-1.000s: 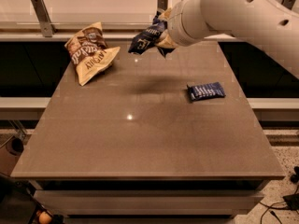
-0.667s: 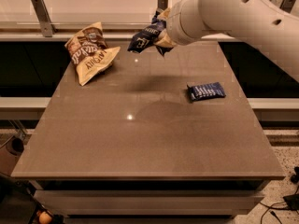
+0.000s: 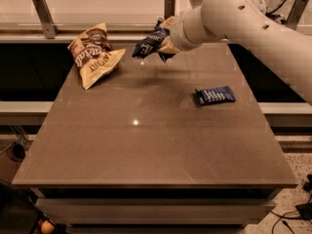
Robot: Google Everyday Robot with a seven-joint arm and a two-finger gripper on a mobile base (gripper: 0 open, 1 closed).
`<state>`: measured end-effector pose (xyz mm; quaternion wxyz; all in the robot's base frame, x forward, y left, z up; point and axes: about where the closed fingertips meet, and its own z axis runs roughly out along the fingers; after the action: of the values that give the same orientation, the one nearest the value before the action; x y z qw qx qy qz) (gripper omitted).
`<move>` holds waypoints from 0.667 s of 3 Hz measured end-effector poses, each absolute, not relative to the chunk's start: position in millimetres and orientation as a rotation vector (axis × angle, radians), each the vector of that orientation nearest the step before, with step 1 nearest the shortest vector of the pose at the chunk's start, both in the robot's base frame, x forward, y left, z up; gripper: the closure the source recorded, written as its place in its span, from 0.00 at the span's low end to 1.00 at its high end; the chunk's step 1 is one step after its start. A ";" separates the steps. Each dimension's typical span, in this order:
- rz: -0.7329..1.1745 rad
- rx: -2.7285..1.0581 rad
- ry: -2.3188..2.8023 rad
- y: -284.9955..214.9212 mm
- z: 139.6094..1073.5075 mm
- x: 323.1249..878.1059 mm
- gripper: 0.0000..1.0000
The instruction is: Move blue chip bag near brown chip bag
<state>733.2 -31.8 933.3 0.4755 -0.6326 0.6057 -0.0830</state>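
The blue chip bag (image 3: 148, 44) is crumpled and held in the air above the table's far middle. My gripper (image 3: 165, 42) is shut on the bag's right end, at the tip of the white arm (image 3: 229, 18) that reaches in from the upper right. The brown chip bag (image 3: 93, 54) lies tilted on the table's far left, a short gap to the left of the blue bag.
A small dark-blue rectangular snack packet (image 3: 215, 95) lies on the right side of the brown table (image 3: 146, 145). A railing with metal posts (image 3: 43, 14) runs behind the table. The table's far edge lies just behind the bags.
The arm with the blue chip bag has shifted very slightly left toward the brown bag. Nothing else has moved.
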 end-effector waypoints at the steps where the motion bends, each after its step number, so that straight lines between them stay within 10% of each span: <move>1: -0.182 -1.570 1.534 -37.8 905.7 753.3 1.00; 2: -0.185 -1.614 1.566 -39.6 890.1 770.6 1.00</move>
<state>770.6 -39.6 890.1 0.4285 -0.6463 0.6271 -0.0740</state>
